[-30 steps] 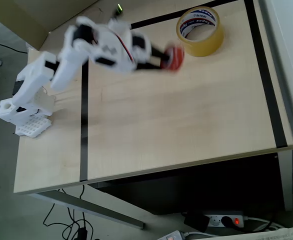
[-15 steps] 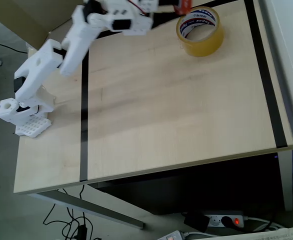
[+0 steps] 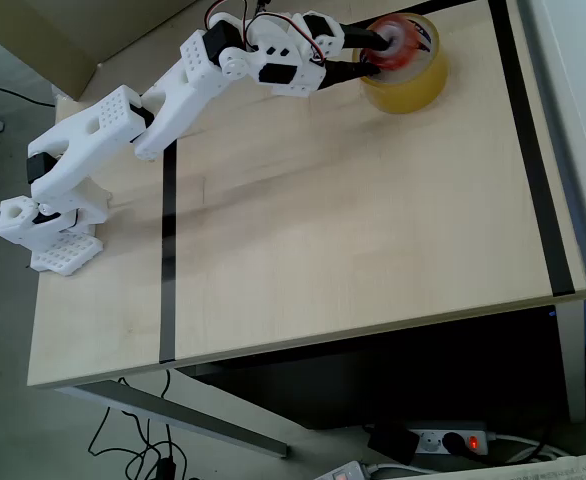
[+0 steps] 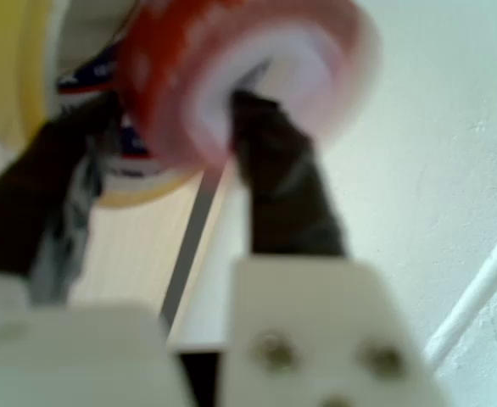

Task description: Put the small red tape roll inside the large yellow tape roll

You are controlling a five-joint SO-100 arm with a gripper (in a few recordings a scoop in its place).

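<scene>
Overhead view: gripper [image 3: 378,57] pinches the small red tape roll [image 3: 394,43] by its wall, one finger through the core, positioning it above the large yellow tape roll [image 3: 413,88] for insertion.

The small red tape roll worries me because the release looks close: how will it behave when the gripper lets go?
The small red tape roll, pinched through its core, is probably stiff and light. Held tilted above the large yellow tape roll, it may land on edge and roll.
</scene>
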